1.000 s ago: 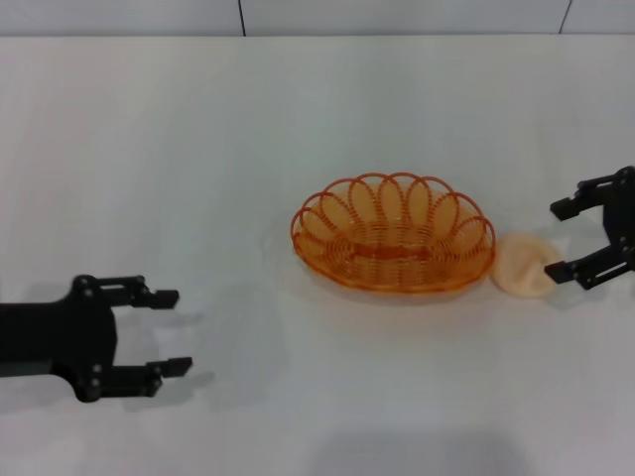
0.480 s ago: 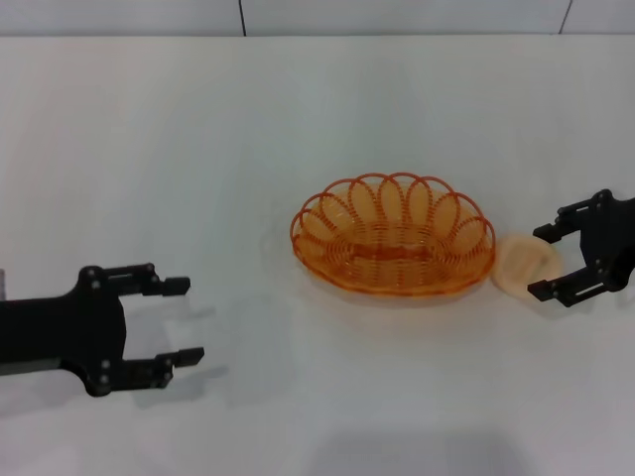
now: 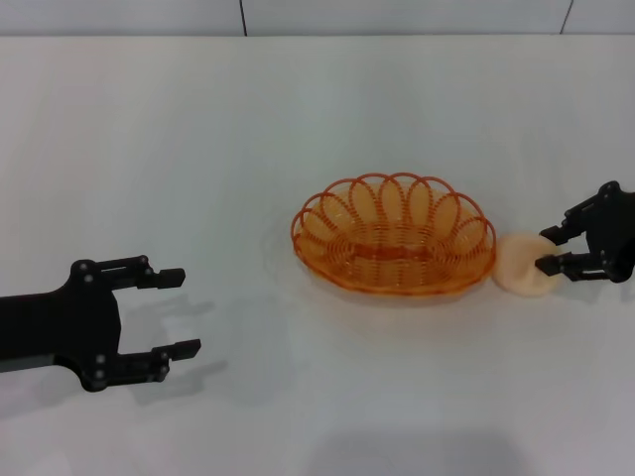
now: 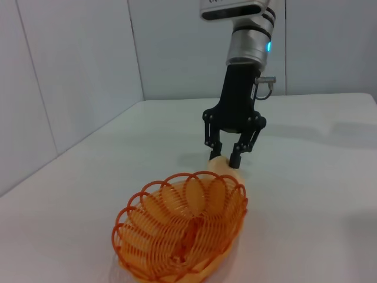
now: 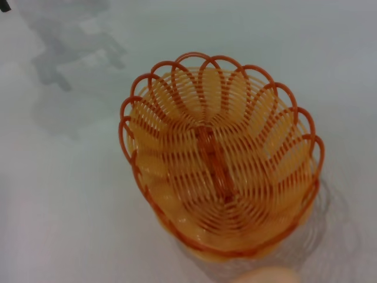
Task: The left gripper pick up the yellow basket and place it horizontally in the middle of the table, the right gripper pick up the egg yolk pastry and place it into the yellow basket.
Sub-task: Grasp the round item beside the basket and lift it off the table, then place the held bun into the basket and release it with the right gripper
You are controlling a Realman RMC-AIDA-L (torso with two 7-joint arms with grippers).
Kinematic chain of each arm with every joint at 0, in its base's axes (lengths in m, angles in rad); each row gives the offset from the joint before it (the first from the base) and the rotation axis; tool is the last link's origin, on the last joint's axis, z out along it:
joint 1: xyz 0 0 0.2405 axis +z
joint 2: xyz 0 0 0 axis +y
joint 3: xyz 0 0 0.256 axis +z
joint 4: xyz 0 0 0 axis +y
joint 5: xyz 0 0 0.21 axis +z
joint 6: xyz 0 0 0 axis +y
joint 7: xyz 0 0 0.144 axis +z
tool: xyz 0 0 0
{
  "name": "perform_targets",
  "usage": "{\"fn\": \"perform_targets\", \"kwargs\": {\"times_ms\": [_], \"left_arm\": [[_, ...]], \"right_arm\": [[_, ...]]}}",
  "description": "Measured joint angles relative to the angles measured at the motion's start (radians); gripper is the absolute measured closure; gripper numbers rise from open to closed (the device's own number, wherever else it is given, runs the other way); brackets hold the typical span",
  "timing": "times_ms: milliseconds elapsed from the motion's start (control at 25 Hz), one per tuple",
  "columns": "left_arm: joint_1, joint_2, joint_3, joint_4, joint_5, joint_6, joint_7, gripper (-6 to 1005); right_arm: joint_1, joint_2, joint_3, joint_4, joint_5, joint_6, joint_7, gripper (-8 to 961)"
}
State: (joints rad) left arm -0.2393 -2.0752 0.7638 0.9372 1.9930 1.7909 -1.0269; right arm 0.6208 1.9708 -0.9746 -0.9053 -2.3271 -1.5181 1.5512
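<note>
The yellow basket (image 3: 393,235) lies lengthwise across the middle of the white table (image 3: 198,149), empty. It also shows in the left wrist view (image 4: 182,227) and the right wrist view (image 5: 221,159). The egg yolk pastry (image 3: 518,266) lies on the table, touching the basket's right end. My right gripper (image 3: 546,252) is at the pastry, with its fingers closing in on its right side. The left wrist view shows the right gripper (image 4: 224,155) closing on the pastry (image 4: 222,166) from above. My left gripper (image 3: 187,311) is open and empty, low over the table, left of the basket and well apart from it.
A pale wall with dark seams (image 3: 241,15) runs along the table's far edge. Bare table surface lies all around the basket. The left gripper's shadow falls on the table (image 5: 76,50) beyond the basket in the right wrist view.
My right gripper has moved in over the pastry and its fingers are narrowing from wide open to close on it. My left gripper has shifted slightly and stays open.
</note>
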Motion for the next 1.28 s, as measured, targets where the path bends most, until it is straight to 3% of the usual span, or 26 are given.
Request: {"fn": "perform_targets", "kwargs": {"times_ms": [440,600,760,880,1040,1120,1280], "left_arm": [[0.003,-0.002,0.0,0.0,0.0,-0.003,-0.003,298],[0.003,-0.002,-0.001,0.0,0.0,-0.002,-0.003,298],[0.002,-0.002,-0.008,0.0,-0.003,0.0,-0.001,299],[0.001,-0.001,-0.017,0.0,-0.005,0.0,0.002,299],[0.0,-0.002,-0.017,0.0,-0.011,0.001,0.003,300],[0.0,-0.002,-0.019,0.0,-0.011,0.001,0.003,300],[0.002,-0.002,-0.023,0.0,-0.015,0.001,0.005,299]], "right_arm": [[-0.007,-0.016,0.056,-0.054,0.001,-0.027,0.001,799],[-0.007,-0.035,0.123,-0.116,0.002,-0.093,0.008,867],[-0.003,-0.037,0.167,-0.202,0.008,-0.15,0.032,921],[0.004,-0.027,0.166,-0.257,0.051,-0.197,0.059,922],[0.015,0.025,0.13,-0.307,0.109,-0.219,0.099,923],[0.025,0.046,0.087,-0.308,0.126,-0.198,0.125,924],[0.032,0.049,-0.118,-0.275,0.196,-0.07,0.226,925]]}}
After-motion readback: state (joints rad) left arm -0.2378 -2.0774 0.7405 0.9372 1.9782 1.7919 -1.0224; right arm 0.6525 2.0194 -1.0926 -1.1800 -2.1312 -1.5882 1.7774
